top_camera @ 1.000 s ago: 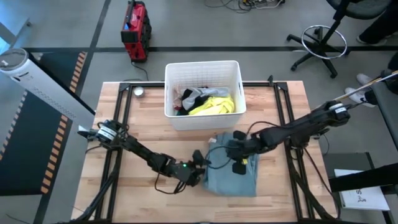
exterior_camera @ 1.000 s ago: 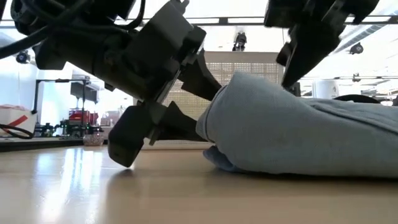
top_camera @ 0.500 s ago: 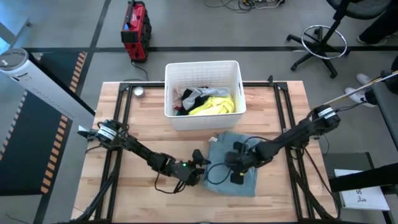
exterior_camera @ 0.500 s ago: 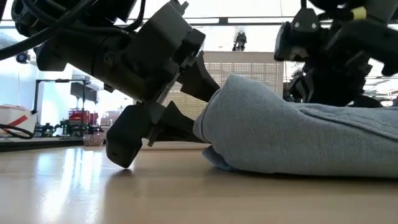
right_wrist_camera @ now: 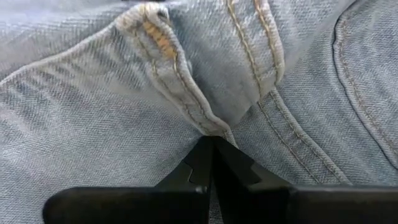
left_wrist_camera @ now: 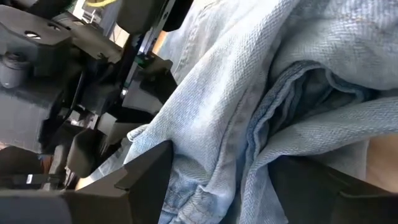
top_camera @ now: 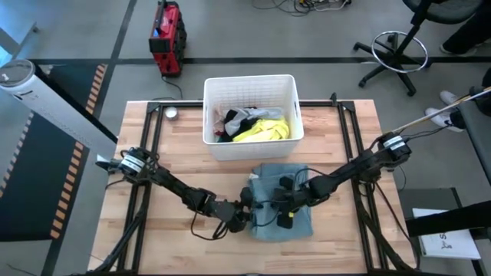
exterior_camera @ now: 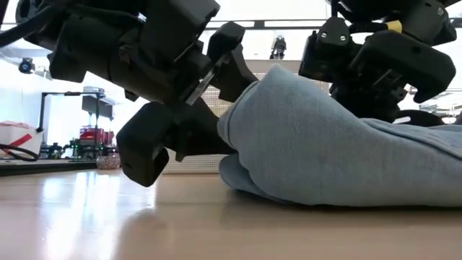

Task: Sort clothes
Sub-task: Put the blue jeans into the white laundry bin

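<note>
The light blue jeans [top_camera: 295, 224] lie folded in a thick bundle on the wooden table, in front of the white slatted basket [top_camera: 249, 79]. The basket holds a bright yellow top [top_camera: 265, 130] and dark and pale pieces [top_camera: 238, 119]. My left gripper [top_camera: 247, 208] is at the bundle's left folded edge [exterior_camera: 238, 123], part open around it. My right gripper [top_camera: 282, 205] is shut and rests on top of the jeans near their middle. It also shows in the low view [exterior_camera: 346, 79]. My left gripper has the jeans' left folded edge [left_wrist_camera: 217, 143] between its two fingers [left_wrist_camera: 149, 174], several layers thick. It comes nearly level from the table's left, one finger above the fold and one below. The bundle lies on the table. My right gripper presses its shut fingertips [right_wrist_camera: 211, 149] down on the jeans' top layer beside a stitched seam [right_wrist_camera: 186, 99], slanting down from the table's right. Whether a bit of cloth is caught between the tips cannot be told.
A small round object [top_camera: 170, 113] lies at the table's far left. On the floor beyond stand a red case [top_camera: 167, 29] and an office chair base [top_camera: 399, 50]. Bare wood shows along the near edge and at both sides of the jeans.
My right gripper has come down from above the jeans and gone toward the table's left and near edge, ending on top of the bundle. The jeans have bunched a little toward the left, and their left fold has shifted left.
</note>
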